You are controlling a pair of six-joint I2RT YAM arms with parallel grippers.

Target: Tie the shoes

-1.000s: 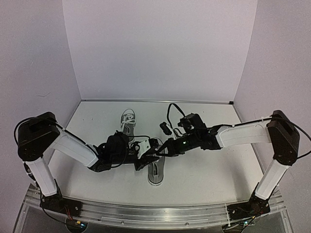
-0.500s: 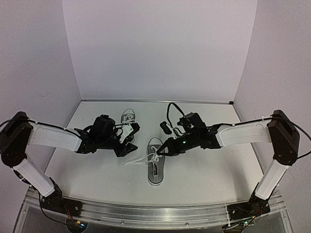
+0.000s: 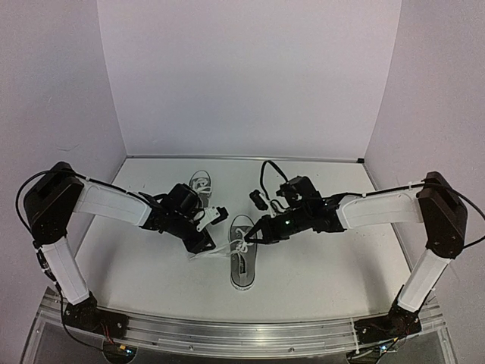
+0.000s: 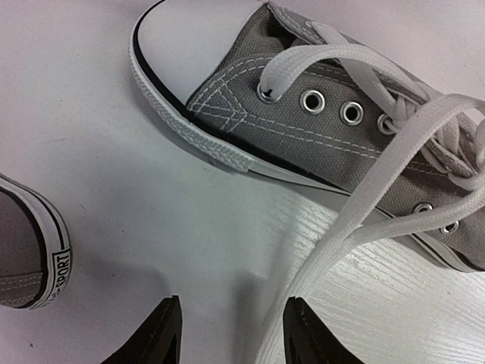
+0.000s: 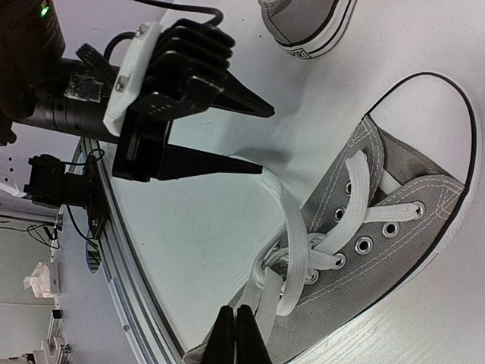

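Two grey canvas shoes with white laces lie on the white table. The near shoe [image 3: 243, 267] [image 4: 318, 133] [image 5: 383, 227] has its laces crossed and loose. The far shoe [image 3: 200, 184] [image 4: 23, 254] [image 5: 307, 21] lies behind it. My left gripper [image 3: 211, 231] [image 4: 233, 299] [image 5: 267, 142] stands open just left of the near shoe. One white lace [image 4: 356, 205] runs off the shoe and down between its fingers, close to the right one. My right gripper [image 3: 248, 236] [image 5: 236, 309] is shut, its tips over the laces at the shoe's throat. No lace shows pinched in it.
My right wrist camera is held above the table, under a black cable loop [image 3: 267, 173] from the right arm. The table's metal front rail [image 3: 227, 334] [image 5: 129, 250] runs close behind the near shoe's heel. Purple walls close the left, back and right.
The left gripper opened and pulled away left from the near shoe, then came back toward it. A lace now trails out to the left. The right arm has not moved.
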